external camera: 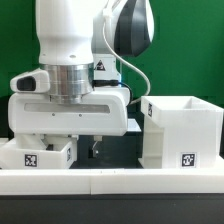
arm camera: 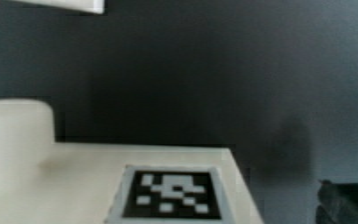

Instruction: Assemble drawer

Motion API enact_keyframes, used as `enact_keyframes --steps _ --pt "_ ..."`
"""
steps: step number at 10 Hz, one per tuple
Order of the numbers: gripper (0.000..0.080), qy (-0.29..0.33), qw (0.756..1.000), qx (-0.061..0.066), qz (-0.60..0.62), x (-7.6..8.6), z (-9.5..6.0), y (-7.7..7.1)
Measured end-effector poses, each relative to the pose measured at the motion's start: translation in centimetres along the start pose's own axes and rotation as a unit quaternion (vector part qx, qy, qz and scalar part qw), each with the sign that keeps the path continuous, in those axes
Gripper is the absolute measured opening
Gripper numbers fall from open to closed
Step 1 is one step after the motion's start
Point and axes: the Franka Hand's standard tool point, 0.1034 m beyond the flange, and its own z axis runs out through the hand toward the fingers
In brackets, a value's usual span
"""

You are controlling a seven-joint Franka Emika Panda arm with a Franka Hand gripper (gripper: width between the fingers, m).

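Tray [arm camera: 69, 175] fills only lower left of wrist view; casing [external camera: 182, 130] only exterior view.

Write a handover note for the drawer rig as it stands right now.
Gripper: low between tray and casing; jaws open.
Casing: upright at the exterior view's right.
Tray: on the table at the exterior view's left, apart from the casing; second tray not visible.
Done: no tray seen inserted.
Left: slide trays into the casing.
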Motion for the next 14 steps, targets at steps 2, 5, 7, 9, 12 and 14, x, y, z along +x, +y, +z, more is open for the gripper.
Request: enact_keyframes --steps 2,5,7,9,12,14 --pt "0.0649 0.000 1.000 0.002 0.006 0.0 0.0 0.1" --pt "0.0388 0.001 1.000 0.002 0.000 0.1 0.1 -0.6" --pt "0.0078 0.001 1.000 0.002 -0.004 0.1 0.1 -0.8" --pt "0.0042 0.000 1.000 0.002 -0.004 0.1 0.1 -0.8" --pt "0.0042 0.000 1.000 0.002 -0.004 0.1 0.1 -0.8" --pt "0.0042 0.001 1.000 0.001 -0.011 0.1 0.1 -0.8"
